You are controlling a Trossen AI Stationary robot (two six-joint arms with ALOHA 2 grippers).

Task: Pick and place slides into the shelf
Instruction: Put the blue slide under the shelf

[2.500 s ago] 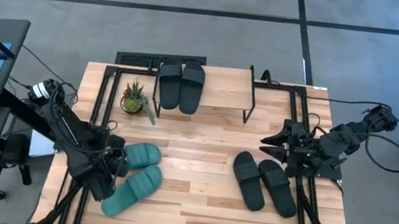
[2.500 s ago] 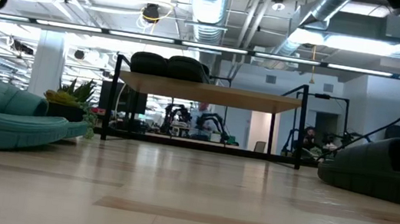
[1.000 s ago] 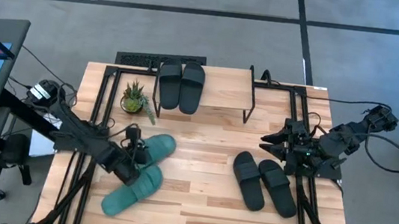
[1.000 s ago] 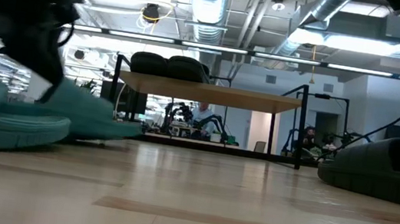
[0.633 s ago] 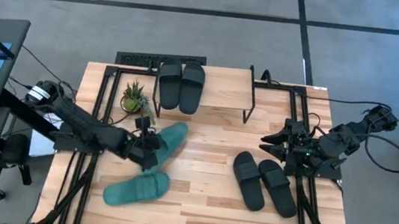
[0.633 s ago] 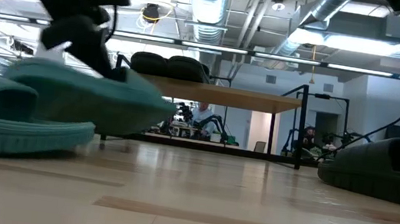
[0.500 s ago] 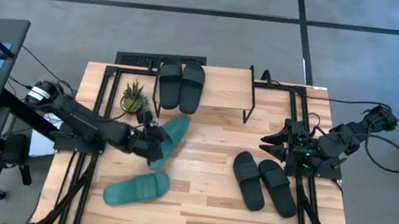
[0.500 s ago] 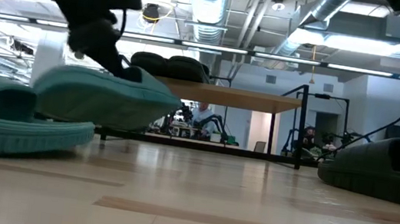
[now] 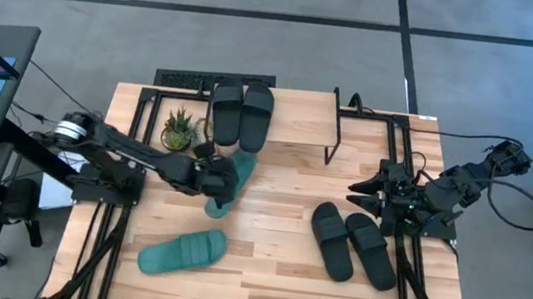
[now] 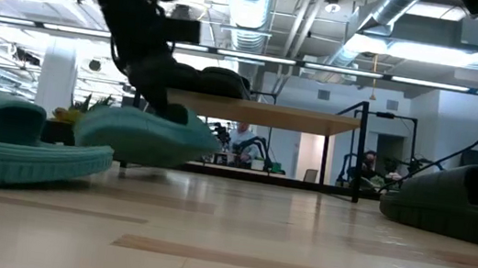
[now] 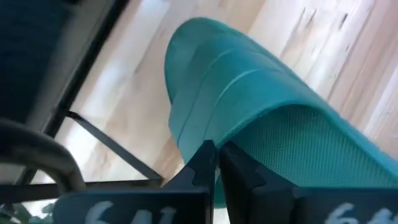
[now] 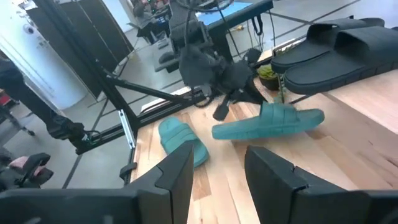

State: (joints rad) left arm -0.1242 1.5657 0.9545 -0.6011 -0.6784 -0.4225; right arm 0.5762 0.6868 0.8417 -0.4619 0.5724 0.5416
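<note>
My left gripper (image 9: 213, 176) is shut on a teal slide (image 9: 231, 178) and carries it above the table, just before the shelf's (image 9: 300, 118) near edge. The low view shows this slide (image 10: 142, 135) about level under the gripper (image 10: 164, 106). The second teal slide (image 9: 182, 253) lies sole down on the near-left table. Two black slides (image 9: 240, 114) lie side by side on the shelf's top board. Two more black slides (image 9: 354, 245) lie on the table's right part. My right gripper (image 9: 354, 193) waits open at the right edge. My left gripper pinches the teal slide between its two shut fingers (image 11: 205, 163) at a long side edge beside the wide strap (image 11: 224, 93). The fingers come slanting down from the table's left, across the slide. The slide is lifted clear and about level, one end toward the shelf.
A small potted plant (image 9: 180, 130) stands left of the shelf, close to the carried slide. The shelf's thin black legs (image 10: 134, 120) leave an open space under its board (image 10: 260, 112). Black frame rails (image 9: 127, 134) run along the table's left and right sides.
My left gripper has carried the teal slide from the near-left table toward the far edge, up to the shelf's front. The slide has turned about, one end now pointing at the shelf. The other teal slide has swung a little flatter across the table.
</note>
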